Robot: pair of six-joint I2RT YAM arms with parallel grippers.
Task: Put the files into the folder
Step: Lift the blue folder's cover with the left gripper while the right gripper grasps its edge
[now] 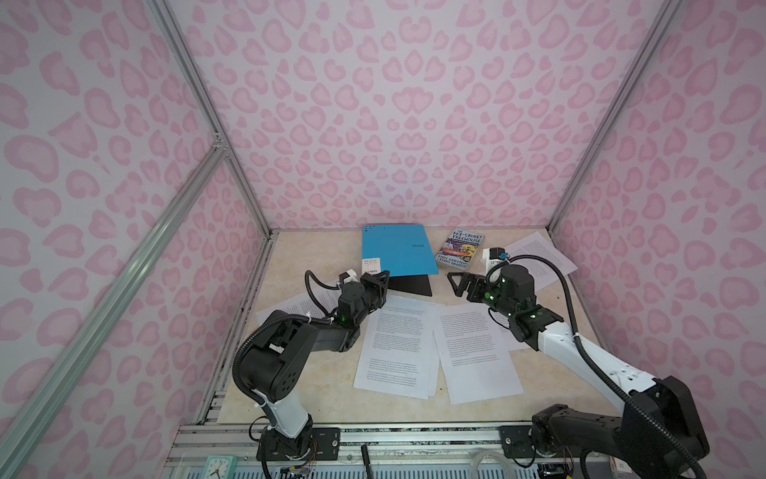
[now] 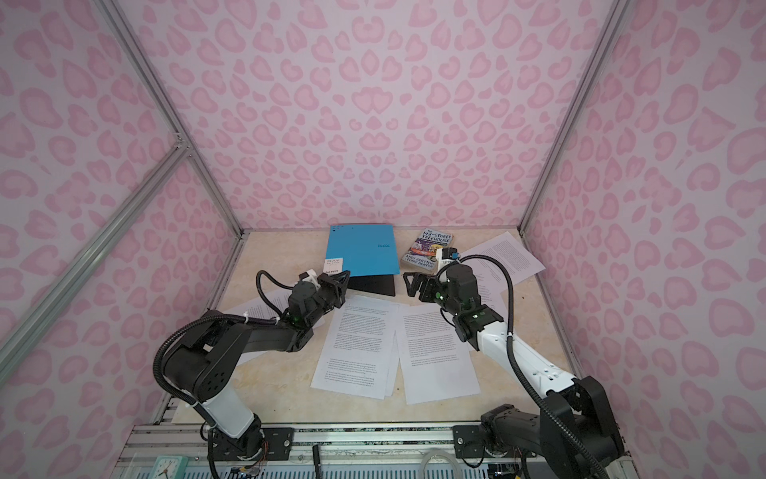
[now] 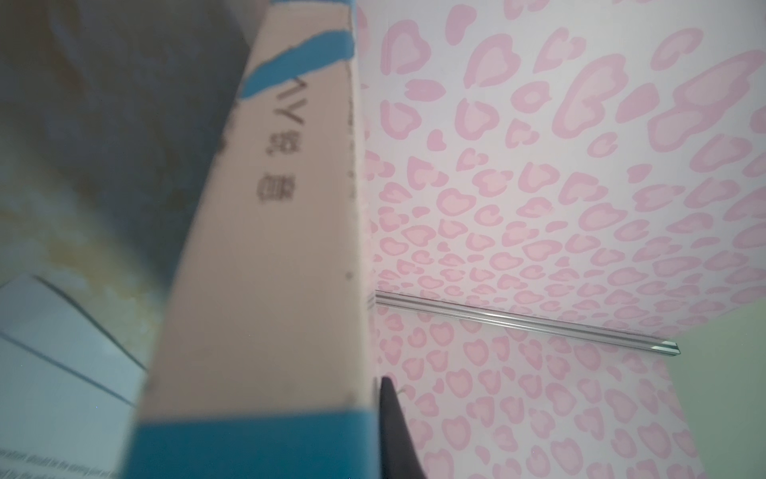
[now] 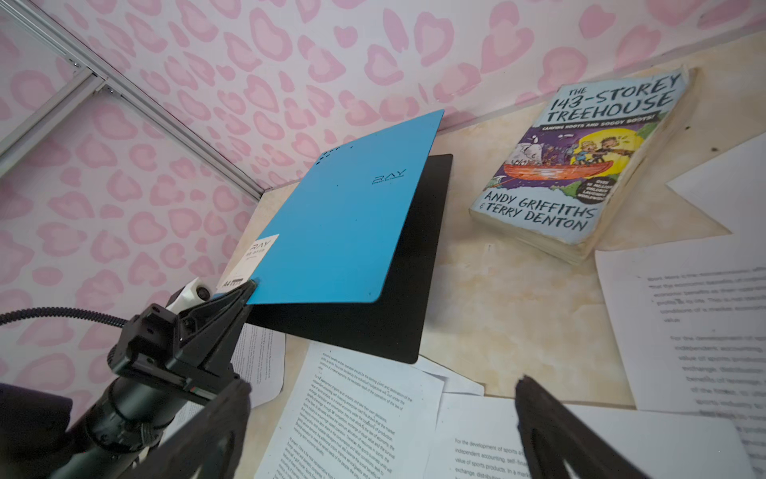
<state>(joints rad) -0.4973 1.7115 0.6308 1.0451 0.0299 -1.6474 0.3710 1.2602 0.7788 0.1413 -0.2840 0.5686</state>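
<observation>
Right wrist view: folder (image 4: 344,224) lies at the far end of the worktop (image 4: 497,269), blue cover tilted up off its black lower leaf, which rests flat.
Left gripper (image 4: 250,289): clenched on the folder's cover corner beside the white label (image 4: 255,259), by my judgement propping it open as a mouth for paper.
Files (image 1: 398,344): loose printed sheets, overlapping, just in front of the folder; another well off past its open side; none inside.
Right gripper (image 1: 456,284): released, jaws wide, empty, hovering near the folder's open edge, likely free to fetch a sheet.
Book (image 4: 588,166): beside the folder's open side, apart from it, no part of the job.
</observation>
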